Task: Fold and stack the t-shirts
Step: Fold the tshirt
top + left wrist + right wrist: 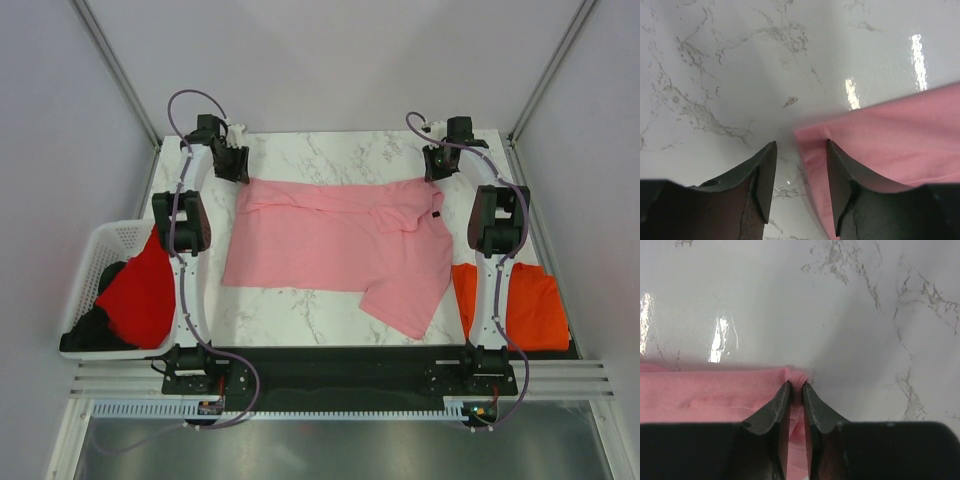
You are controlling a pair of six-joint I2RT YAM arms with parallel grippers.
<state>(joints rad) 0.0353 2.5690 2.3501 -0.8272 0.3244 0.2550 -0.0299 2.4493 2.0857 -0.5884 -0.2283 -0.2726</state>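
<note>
right tool (pixel 795 386) pinching pink t-shirt (pixel 705 395), corner hidden

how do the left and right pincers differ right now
The left pincer is open; the right pincer is shut. The left grips nothing, a corner of the pink t-shirt lying between its jaws; the right pinches a bunched bit of its edge. Both sit low at the shirt's far corners over the marble table.
</note>
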